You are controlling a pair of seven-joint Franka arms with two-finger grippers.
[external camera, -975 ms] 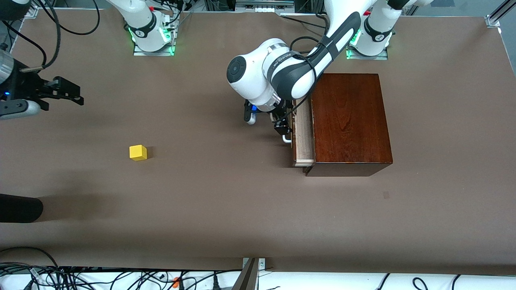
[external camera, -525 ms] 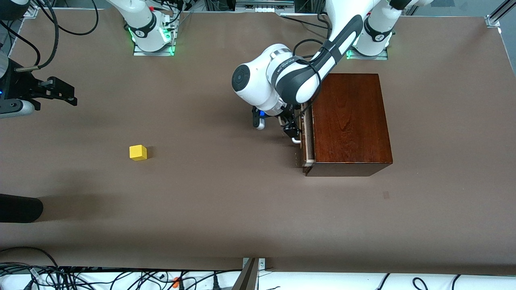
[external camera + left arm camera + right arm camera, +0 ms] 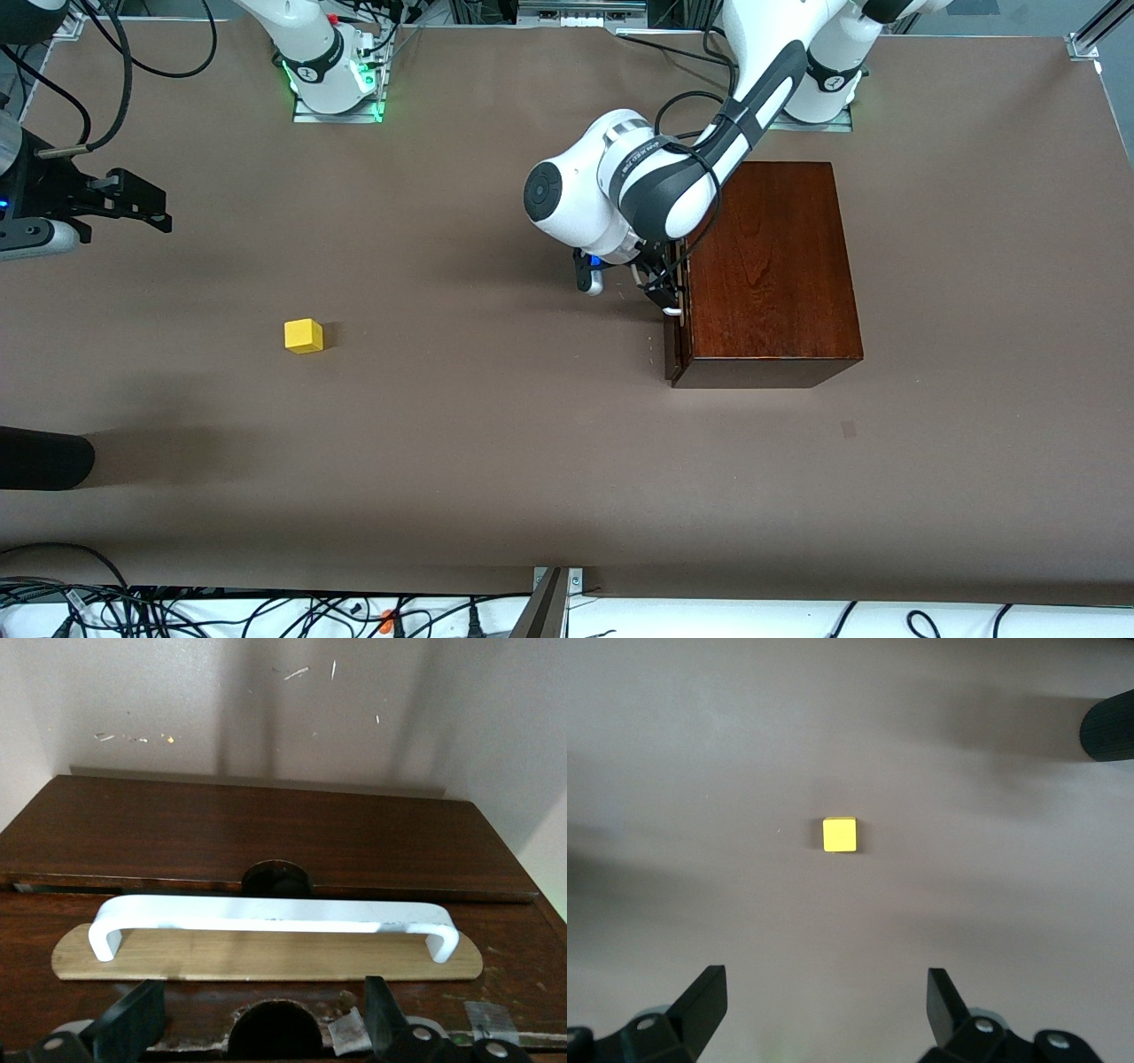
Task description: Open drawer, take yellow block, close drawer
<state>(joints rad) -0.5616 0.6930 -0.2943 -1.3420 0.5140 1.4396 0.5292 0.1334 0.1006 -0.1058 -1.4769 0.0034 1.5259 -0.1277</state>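
Observation:
The drawer (image 3: 673,341) of the dark reddish-brown wooden box (image 3: 771,266) is pushed in, its front flush with the box. My left gripper (image 3: 666,297) is open at the drawer's front, right by the white bar handle (image 3: 676,311). In the left wrist view the handle (image 3: 275,914) lies just ahead of my left gripper (image 3: 263,1028), whose fingers stand wide apart and hold nothing. The yellow block (image 3: 303,336) sits on the bare table toward the right arm's end. My right gripper (image 3: 146,206) is open and empty, up over that end of the table. The block also shows in the right wrist view (image 3: 840,835), ahead of my right gripper (image 3: 826,1001).
A dark rounded object (image 3: 44,456) reaches in at the table's edge at the right arm's end, nearer to the front camera than the block; it also shows in the right wrist view (image 3: 1109,726). Cables (image 3: 177,607) lie along the table's near edge.
My left gripper has moved toward the box and the drawer has slid from partly open to shut. My right gripper drew back slightly toward the table's end. The block has not moved.

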